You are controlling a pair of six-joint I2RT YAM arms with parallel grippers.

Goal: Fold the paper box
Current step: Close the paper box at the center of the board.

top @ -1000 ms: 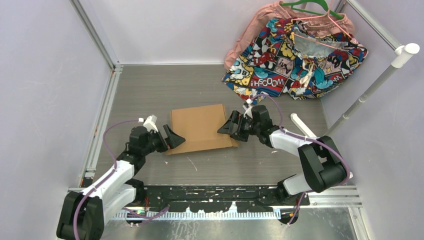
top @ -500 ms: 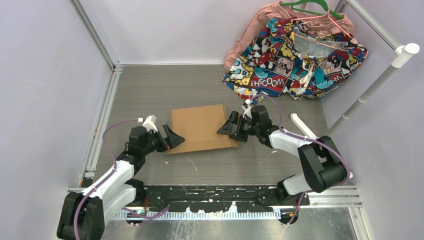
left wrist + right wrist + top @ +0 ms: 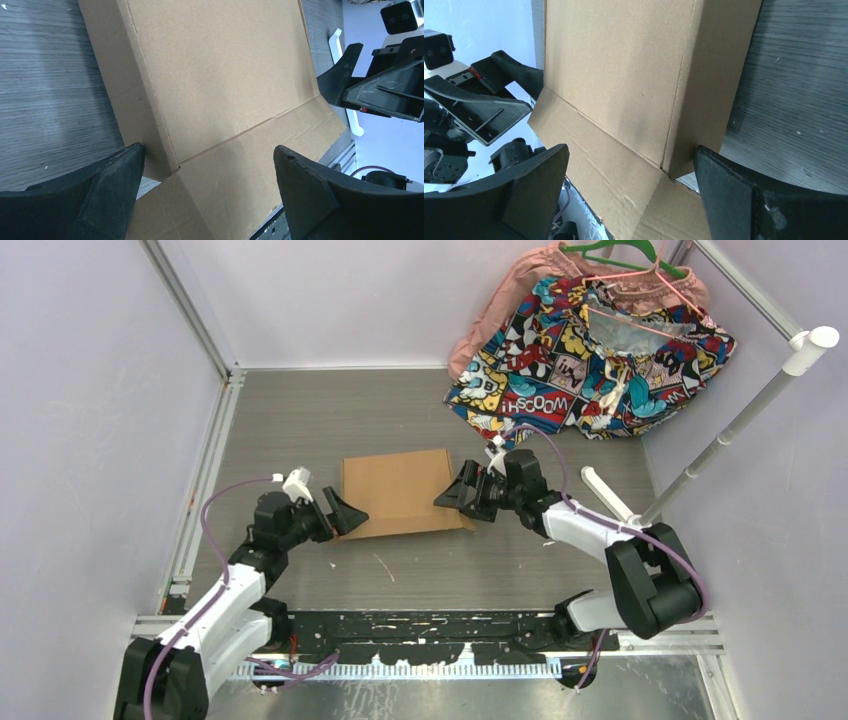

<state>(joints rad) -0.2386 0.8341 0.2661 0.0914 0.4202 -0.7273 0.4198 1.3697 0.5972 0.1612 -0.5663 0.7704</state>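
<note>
Sitting flat mid-table [image 3: 300,420]: paper box [image 3: 400,495], plain brown cardboard, near flap creased. Left gripper [image 3: 342,515] at the box's near-left corner, jaws wide apart, straddling that corner, nothing clamped. Right gripper [image 3: 458,492] at the near-right corner, jaws equally spread, gripping nothing. Comic-print garment [image 3: 580,350] at the table's far-right corner.

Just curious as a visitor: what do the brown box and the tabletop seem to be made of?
The paper box looks like plain brown cardboard, matte and unprinted: scored fold lines, speckled fibrous face. The table looks like grey wood-grain laminate, by its fine streaks; possibly real wood.
</note>
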